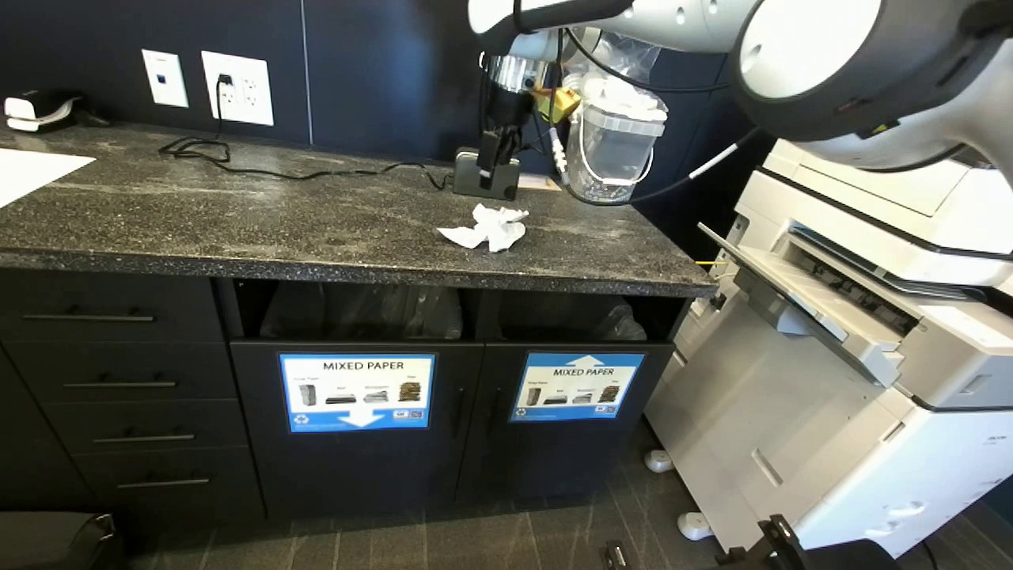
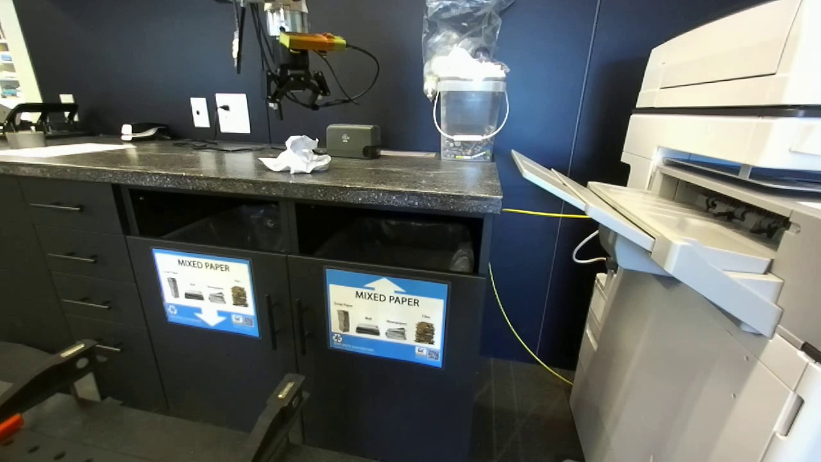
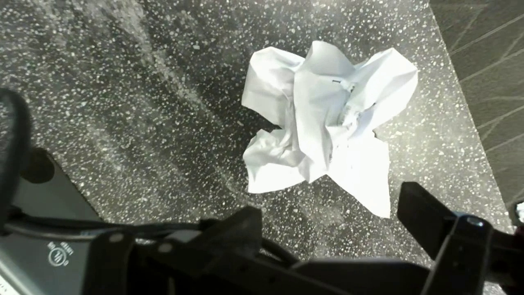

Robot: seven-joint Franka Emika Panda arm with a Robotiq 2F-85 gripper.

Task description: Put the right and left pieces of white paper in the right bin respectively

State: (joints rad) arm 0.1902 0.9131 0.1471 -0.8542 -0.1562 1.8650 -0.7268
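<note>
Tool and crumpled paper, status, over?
Tool open, empty, above the countertop. Crumpled white paper on countertop, ungripped. Dark gray box near the paper, not between it and tool.

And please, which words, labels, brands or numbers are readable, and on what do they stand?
"MIXED PAPER": down-arrow sign, left bin door.
"MIXED PAPER": up-arrow sign, right bin door.
Too small or blurred: both signs' captions, markings on gray box and printer.
</note>
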